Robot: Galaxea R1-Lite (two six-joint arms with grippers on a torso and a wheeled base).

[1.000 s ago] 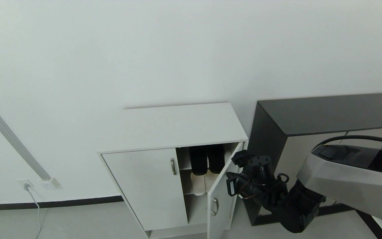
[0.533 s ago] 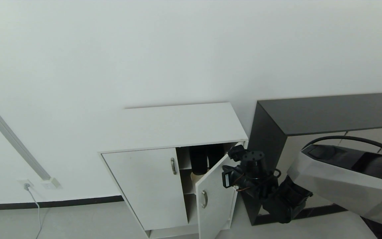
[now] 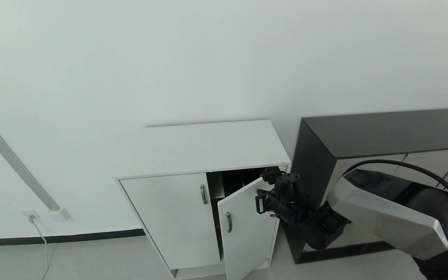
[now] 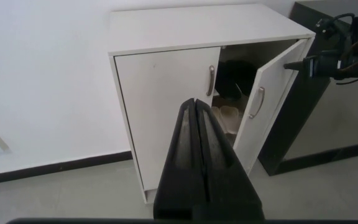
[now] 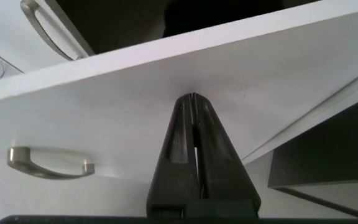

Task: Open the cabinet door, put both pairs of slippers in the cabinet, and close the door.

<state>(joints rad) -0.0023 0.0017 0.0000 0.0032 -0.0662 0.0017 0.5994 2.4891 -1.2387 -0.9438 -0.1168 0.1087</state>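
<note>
The white cabinet (image 3: 208,147) stands against the wall with its left door (image 3: 169,217) shut and its right door (image 3: 245,221) partly ajar. My right gripper (image 3: 269,175) is shut, its tips pressed on the outer face of the right door (image 5: 166,81) near the top edge, above the handle (image 5: 48,162). In the left wrist view, black slippers (image 4: 234,78) sit on an upper shelf and pale slippers (image 4: 227,118) on the shelf below, seen through the gap. My left gripper (image 4: 194,102) is shut on nothing and hangs well in front of the cabinet (image 4: 197,31).
A dark sideboard (image 3: 383,132) stands close on the cabinet's right, right behind my right arm. A wall socket with a cable (image 3: 30,216) and a slanted conduit (image 3: 10,159) are at the left. Bare grey floor (image 3: 72,260) lies before the cabinet.
The right door has swung a good way toward shut, with my right gripper following it leftward. The slippers, plain in the head view before, are now mostly covered by the door.
</note>
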